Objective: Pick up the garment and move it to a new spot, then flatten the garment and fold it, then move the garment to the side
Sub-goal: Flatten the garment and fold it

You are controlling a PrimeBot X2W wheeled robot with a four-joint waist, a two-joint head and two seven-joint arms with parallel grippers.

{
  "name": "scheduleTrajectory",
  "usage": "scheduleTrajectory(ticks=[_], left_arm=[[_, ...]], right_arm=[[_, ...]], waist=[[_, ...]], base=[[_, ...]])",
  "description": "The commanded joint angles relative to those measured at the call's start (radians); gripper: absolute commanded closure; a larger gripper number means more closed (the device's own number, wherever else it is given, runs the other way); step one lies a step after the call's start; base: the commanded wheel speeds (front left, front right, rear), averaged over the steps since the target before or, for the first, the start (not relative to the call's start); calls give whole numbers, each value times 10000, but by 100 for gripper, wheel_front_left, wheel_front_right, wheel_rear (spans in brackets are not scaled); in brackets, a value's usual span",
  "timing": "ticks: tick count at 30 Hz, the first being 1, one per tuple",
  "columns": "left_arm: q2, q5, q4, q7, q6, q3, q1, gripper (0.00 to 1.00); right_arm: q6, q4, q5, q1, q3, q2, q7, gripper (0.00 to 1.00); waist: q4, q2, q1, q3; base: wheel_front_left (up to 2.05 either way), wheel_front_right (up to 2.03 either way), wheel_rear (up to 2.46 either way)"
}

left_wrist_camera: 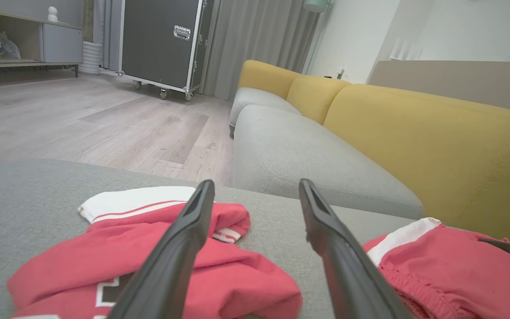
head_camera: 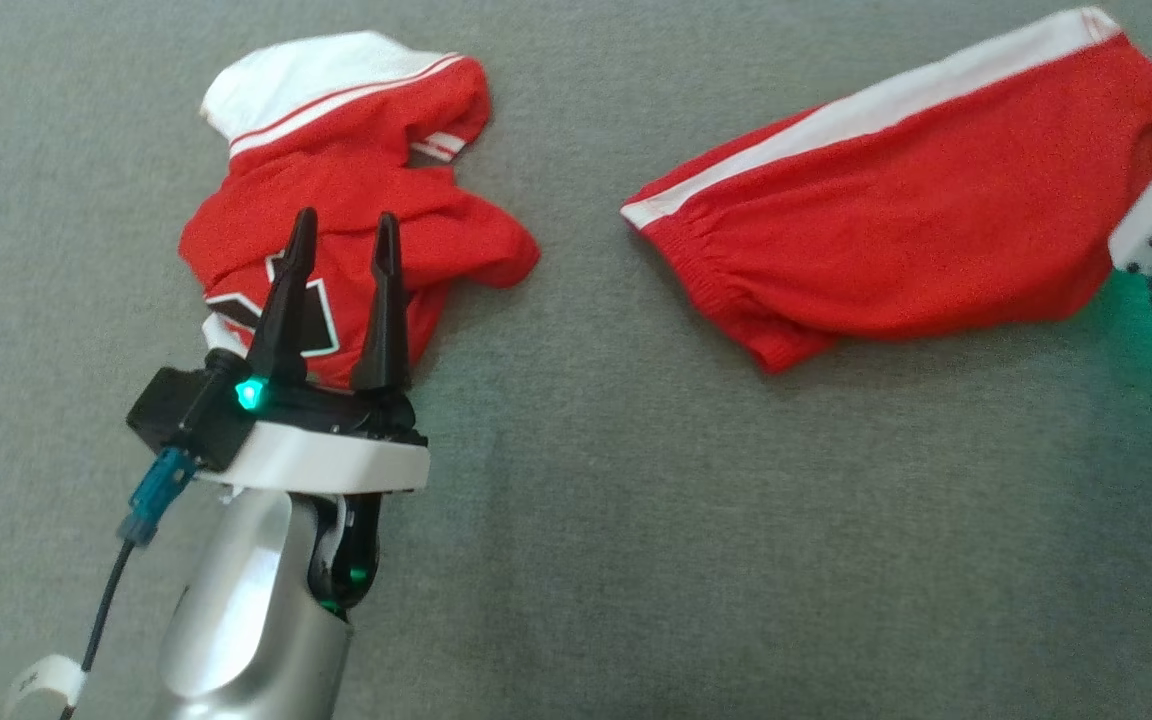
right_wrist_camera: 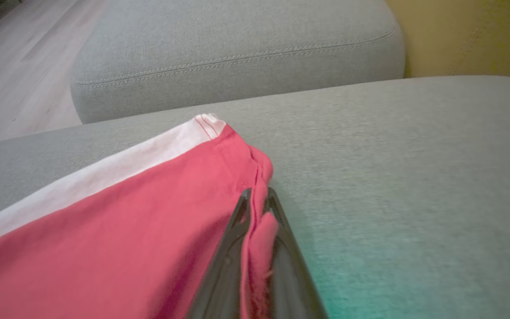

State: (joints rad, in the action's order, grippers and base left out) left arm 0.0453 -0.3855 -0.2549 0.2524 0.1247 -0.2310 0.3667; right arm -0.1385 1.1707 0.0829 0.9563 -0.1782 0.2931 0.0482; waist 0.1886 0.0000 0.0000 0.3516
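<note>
Surface: a grey cushion (head_camera: 576,560) holds two pieces of clothing, well apart, with bare fabric between them.
Jersey: a crumpled red jersey (head_camera: 356,180) with a white band lies at 10 o'clock in the head view. The left arm's fingers partly cover it.
Shorts: red shorts (head_camera: 896,220) with a white side stripe lie at 2 o'clock, reaching toward 3 o'clock.
Beyond: in the left wrist view, a sofa (left_wrist_camera: 436,146) with a yellow back sits at 2 o'clock. A wood floor (left_wrist_camera: 82,119) is at 10 o'clock and a dark wheeled case (left_wrist_camera: 162,40) at 11 o'clock.
Left arm: a silver forearm rises from 7 o'clock. The left gripper (head_camera: 346,215) is over the jersey's lower part, fingers pointing to 12 o'clock, wide apart and holding nothing.
Right arm: the right gripper (right_wrist_camera: 259,191) comes in at 3 o'clock in the head view. Its fingers are pinched together on the shorts' red edge, near the corner where the stripe ends.
</note>
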Motion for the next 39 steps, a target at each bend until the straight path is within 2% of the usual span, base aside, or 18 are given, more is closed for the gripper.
scheduleTrajectory(ticks=[1, 7, 13, 18, 25, 28, 32, 39], left_arm=[[92, 118, 282, 93, 57, 352, -29, 0], [137, 140, 266, 93, 58, 282, -288, 0], [254, 147, 280, 93, 58, 278, -725, 0], [324, 152, 366, 93, 59, 373, -1089, 0], [414, 211, 448, 93, 59, 373, -1263, 0], [446, 210, 426, 93, 59, 388, -1320, 0], [474, 210, 398, 93, 59, 452, -1472, 0], [458, 212, 411, 93, 59, 613, -1658, 0]], right_arm=[[78, -273, 175, -288, 92, 259, -233, 100], [78, 1, 93, -999, -563, 870, -489, 100], [78, 513, -364, -1831, -2166, 1100, -711, 100], [78, 491, -902, -2197, -2993, 558, -1172, 100], [78, 24, -1281, -2195, -3549, -271, -2014, 100], [78, -147, -1248, -2106, -3429, -689, -2364, 100], [78, -407, -861, -1941, -2786, -1253, -2723, 100], [78, -1321, 665, -1977, -718, -2027, -2990, 100]], waist=[[-330, 0, 0, -349], [-622, 0, 0, -815], [-856, 0, 0, -1432], [-1004, 0, 0, -1734], [-1057, 0, 0, -1932], [-1069, 0, 0, -2101], [-1110, 0, 0, -2351], [-1087, 0, 0, -2632]], base=[[0, 0, 0], [0, 0, 0], [0, 0, 0], [0, 0, 0], [0, 0, 0], [0, 0, 0], [0, 0, 0], [0, 0, 0]])
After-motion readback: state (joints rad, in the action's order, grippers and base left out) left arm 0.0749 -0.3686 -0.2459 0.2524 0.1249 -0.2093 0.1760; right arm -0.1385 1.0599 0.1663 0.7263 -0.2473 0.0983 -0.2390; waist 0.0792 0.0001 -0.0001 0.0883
